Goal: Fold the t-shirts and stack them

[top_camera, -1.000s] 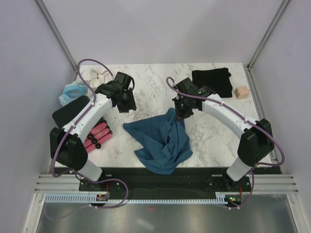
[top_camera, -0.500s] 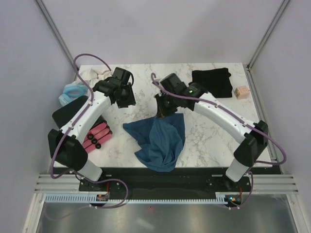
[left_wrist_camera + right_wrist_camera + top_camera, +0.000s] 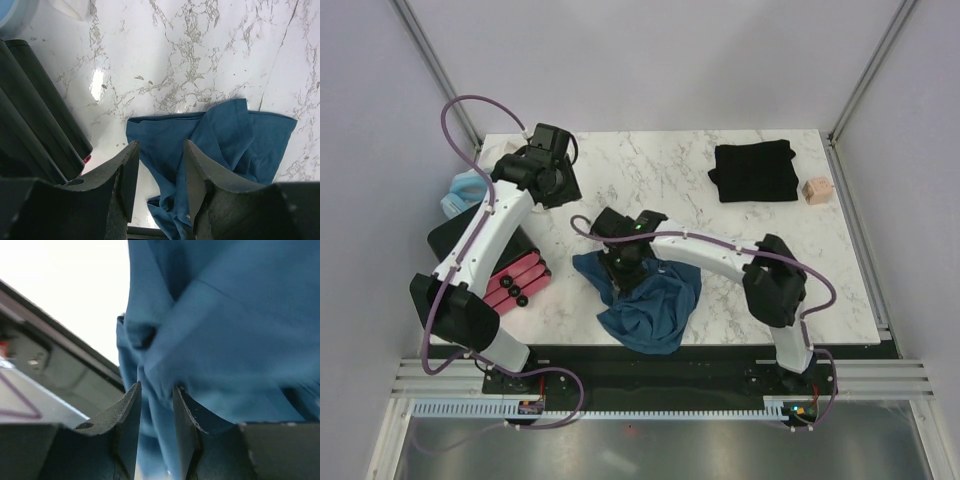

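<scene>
My left arm rises from its base and leans away toward the far left. Its wrist is bent so the left tool points down and inward. On that wrist camera the left fingers stand well parted with nothing between them. My right arm is folded sharply at the elbow. Its forearm lies across to the left, past the middle, with the right tool aimed downward and held low. The right fingers are slightly apart, with a narrow gap between them.
</scene>
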`<control>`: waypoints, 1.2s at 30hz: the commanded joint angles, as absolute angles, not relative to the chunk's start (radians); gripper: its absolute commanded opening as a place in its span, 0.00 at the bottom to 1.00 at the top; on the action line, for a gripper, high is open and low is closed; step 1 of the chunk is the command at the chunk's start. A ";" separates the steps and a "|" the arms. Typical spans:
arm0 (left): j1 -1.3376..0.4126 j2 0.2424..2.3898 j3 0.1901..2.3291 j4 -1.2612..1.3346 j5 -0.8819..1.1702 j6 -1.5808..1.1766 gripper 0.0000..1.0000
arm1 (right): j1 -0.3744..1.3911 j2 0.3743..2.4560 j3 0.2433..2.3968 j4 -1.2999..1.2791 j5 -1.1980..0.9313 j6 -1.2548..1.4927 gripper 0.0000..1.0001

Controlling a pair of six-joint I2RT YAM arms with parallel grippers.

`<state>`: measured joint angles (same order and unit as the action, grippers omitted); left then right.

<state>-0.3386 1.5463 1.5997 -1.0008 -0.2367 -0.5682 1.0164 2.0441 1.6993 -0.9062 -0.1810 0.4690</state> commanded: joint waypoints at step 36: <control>-0.337 1.525 1.476 -0.919 -0.112 -0.523 0.47 | 0.874 1.603 1.147 -0.907 -0.192 0.445 0.34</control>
